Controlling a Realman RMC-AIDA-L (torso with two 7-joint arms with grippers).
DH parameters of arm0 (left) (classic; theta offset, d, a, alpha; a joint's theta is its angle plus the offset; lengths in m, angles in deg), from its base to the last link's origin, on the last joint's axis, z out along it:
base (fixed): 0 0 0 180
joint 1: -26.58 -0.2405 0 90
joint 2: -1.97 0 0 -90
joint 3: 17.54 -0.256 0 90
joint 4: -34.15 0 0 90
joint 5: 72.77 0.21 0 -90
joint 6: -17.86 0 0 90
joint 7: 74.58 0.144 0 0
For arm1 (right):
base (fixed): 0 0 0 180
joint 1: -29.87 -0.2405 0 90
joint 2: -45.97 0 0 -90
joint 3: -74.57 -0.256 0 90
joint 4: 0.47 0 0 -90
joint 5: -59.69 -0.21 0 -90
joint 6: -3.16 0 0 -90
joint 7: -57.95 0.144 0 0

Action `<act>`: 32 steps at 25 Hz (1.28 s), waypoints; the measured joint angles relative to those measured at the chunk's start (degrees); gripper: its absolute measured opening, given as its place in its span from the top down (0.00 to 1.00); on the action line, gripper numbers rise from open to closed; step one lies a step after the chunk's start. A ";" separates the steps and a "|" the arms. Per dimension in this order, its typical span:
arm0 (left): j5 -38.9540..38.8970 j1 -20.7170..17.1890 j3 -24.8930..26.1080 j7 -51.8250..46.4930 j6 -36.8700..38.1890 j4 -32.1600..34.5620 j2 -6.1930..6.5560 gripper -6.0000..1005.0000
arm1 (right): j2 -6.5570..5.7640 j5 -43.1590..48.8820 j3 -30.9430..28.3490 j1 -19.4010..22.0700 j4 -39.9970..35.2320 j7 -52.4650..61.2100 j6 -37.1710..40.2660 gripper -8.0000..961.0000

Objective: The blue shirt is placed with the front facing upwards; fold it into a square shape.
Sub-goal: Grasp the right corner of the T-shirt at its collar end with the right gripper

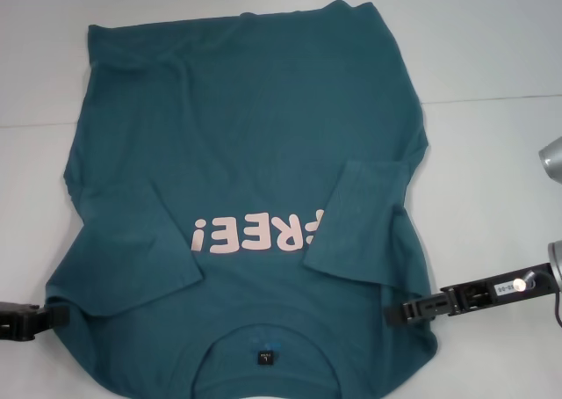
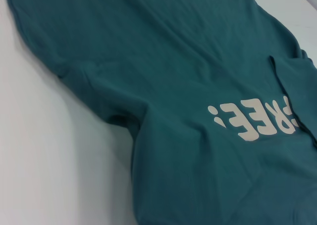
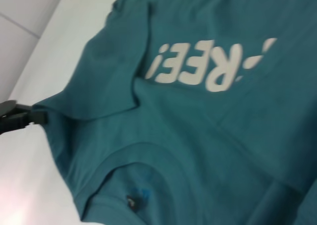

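Note:
The blue shirt (image 1: pixel 246 126) lies front up on the white table, collar and black label (image 1: pixel 264 358) nearest me, pink "FREE!" lettering (image 1: pixel 259 232) upside down. Both short sleeves are folded inward over the chest, one (image 1: pixel 145 250) on the left and one (image 1: pixel 360 228) on the right, the latter covering the start of the lettering. My left gripper (image 1: pixel 61 315) is shut on the left shoulder corner, which the right wrist view shows drawn to a point at the same gripper (image 3: pixel 42 117). My right gripper (image 1: pixel 395 314) reaches over the right shoulder, open at the fabric there.
The white table (image 1: pixel 492 47) shows bare surface to the right, the left and beyond the hem. A silver part of the right arm (image 1: pixel 551 157) stands at the right edge. The shirt's hem (image 1: pixel 219 21) lies at the far side.

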 joint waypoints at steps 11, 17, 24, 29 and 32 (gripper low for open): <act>0.00 -0.05 -0.09 0.14 -0.12 0.00 -0.33 0.98 | -0.09 -0.26 -0.33 0.89 -0.58 -0.55 -1.21 0.05; 0.00 -0.05 -0.21 0.17 -0.12 0.00 -0.34 0.98 | -0.60 -2.25 -0.59 1.06 -0.96 -0.86 -0.76 0.05; 0.00 -0.05 -0.16 0.64 -0.12 -0.60 -0.42 0.98 | -1.98 -1.97 -1.89 2.59 -1.94 0.30 -1.44 0.05; -0.01 -0.05 -0.04 0.89 -0.13 -0.93 -0.42 0.98 | -2.31 -1.21 -2.37 4.75 -5.00 2.48 -2.38 0.05; -0.48 0.00 -0.04 1.00 -0.19 -1.09 -0.43 0.98 | -2.32 0.37 -2.45 5.20 -5.39 3.30 -3.42 0.05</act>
